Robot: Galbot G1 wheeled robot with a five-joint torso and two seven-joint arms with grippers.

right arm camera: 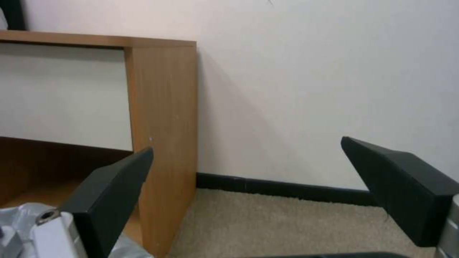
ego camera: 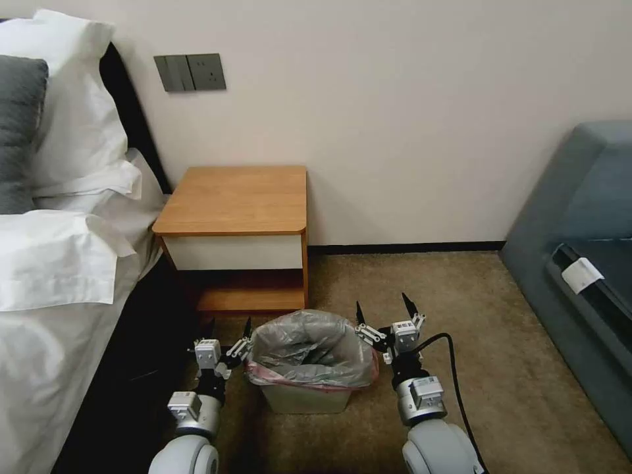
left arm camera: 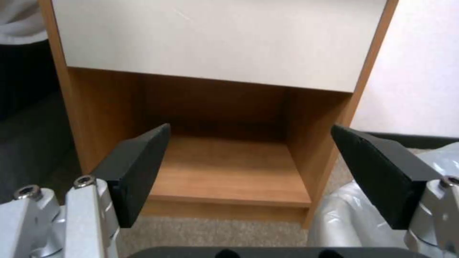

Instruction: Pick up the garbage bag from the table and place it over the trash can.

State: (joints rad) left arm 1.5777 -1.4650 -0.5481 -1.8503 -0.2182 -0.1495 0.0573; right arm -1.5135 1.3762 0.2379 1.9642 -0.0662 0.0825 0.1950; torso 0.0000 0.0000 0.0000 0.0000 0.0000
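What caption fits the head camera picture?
Garbage bag lines the trash can; open left gripper and right gripper flank it.

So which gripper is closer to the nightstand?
The left gripper, beside the bag-lined bin: its open fingers are right in front of the nightstand's shelf, closer than the right gripper, also open on the bin's other side.

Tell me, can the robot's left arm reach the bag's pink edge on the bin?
Probably yes. The left gripper is open, right beside the trash can, and nothing sits between it and the garbage bag, whose pink band hangs over the rim on that side.
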